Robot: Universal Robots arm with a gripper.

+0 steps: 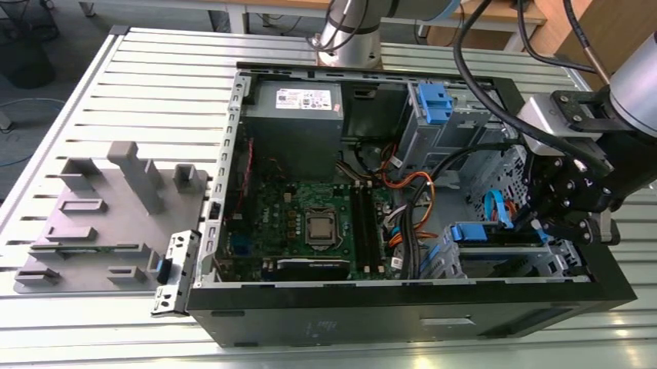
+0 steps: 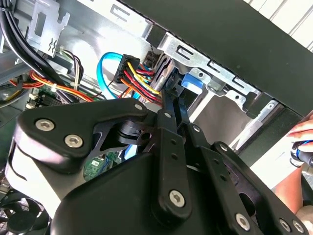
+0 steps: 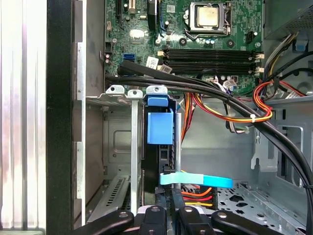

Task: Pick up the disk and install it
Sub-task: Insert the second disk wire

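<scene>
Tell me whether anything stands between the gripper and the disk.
In the first wrist view, a light blue flat cable crosses the edge of the disk just ahead of the gripper; nothing else visible lies between them.

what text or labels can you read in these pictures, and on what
None is readable.
White sticker on the power supply box: print too small.
Chip on the green board: markings blurred.
White tag at the black cables: too small.
</scene>
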